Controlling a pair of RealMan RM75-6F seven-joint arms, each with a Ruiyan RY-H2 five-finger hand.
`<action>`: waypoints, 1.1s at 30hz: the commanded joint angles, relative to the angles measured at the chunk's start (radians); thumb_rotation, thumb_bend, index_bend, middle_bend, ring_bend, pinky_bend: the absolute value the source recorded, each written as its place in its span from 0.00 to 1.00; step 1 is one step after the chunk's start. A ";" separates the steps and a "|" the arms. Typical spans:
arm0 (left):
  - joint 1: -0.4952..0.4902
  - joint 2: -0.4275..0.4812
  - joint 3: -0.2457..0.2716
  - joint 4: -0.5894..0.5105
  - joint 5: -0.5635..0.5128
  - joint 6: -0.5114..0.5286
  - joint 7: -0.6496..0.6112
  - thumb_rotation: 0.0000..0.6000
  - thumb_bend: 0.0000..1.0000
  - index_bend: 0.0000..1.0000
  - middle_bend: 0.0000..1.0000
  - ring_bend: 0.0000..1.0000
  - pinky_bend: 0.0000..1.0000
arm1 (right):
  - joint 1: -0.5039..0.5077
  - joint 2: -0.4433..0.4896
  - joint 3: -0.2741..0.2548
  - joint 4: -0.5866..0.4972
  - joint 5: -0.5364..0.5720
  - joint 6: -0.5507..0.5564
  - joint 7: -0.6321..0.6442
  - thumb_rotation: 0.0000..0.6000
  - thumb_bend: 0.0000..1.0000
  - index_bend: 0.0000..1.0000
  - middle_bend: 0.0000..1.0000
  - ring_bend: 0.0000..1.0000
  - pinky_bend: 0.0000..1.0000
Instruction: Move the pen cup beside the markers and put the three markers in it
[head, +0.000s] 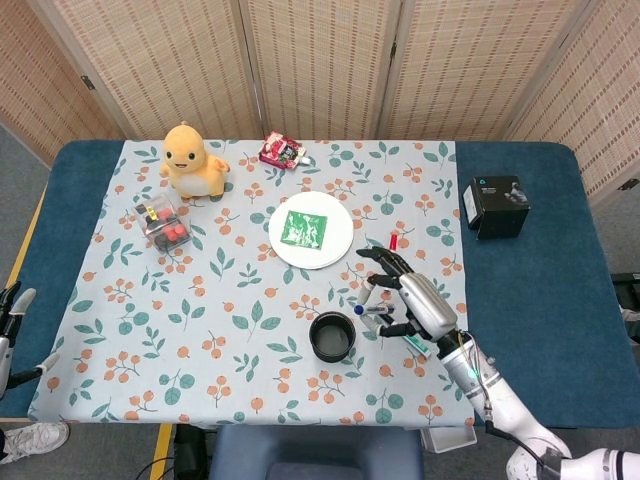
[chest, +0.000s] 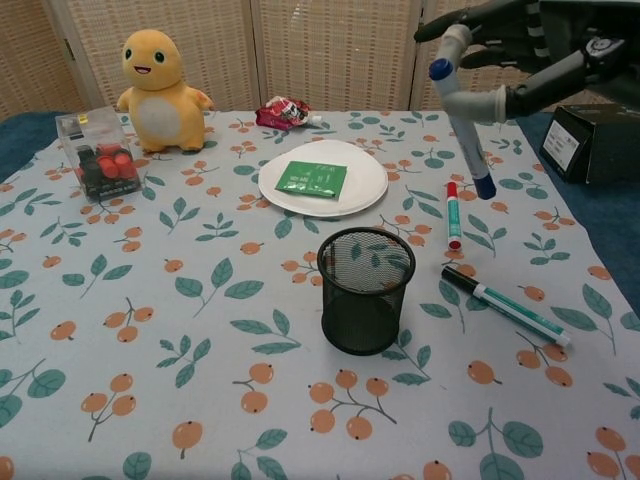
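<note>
My right hand (chest: 520, 40) pinches the blue-capped white marker (chest: 463, 112) at upper right of the chest view, above the black mesh pen cup (chest: 366, 290) at centre; I should level over its mouth, tip downward, then release.

Pen cup (chest: 367, 290) sits in front of the plate (chest: 368, 181), two markers (chest: 506, 305) lying on the table (chest: 560, 430) to its right. Right hand (chest: 520, 45) holds the third marker (chest: 462, 118) up above them.
</note>
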 joint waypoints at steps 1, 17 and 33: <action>-0.001 0.002 -0.001 0.002 -0.004 -0.007 -0.008 1.00 0.02 0.00 0.00 0.00 0.24 | -0.002 -0.158 0.011 0.030 0.021 0.090 0.003 1.00 0.35 0.64 0.09 0.00 0.00; -0.003 0.019 -0.009 0.014 -0.032 -0.043 -0.097 1.00 0.02 0.00 0.00 0.00 0.24 | 0.031 -0.501 -0.003 0.225 0.021 0.151 -0.007 1.00 0.35 0.64 0.10 0.00 0.00; -0.004 0.019 -0.010 0.017 -0.031 -0.044 -0.102 1.00 0.02 0.00 0.00 0.00 0.24 | 0.032 -0.465 -0.061 0.341 0.000 0.048 -0.003 1.00 0.29 0.21 0.00 0.00 0.00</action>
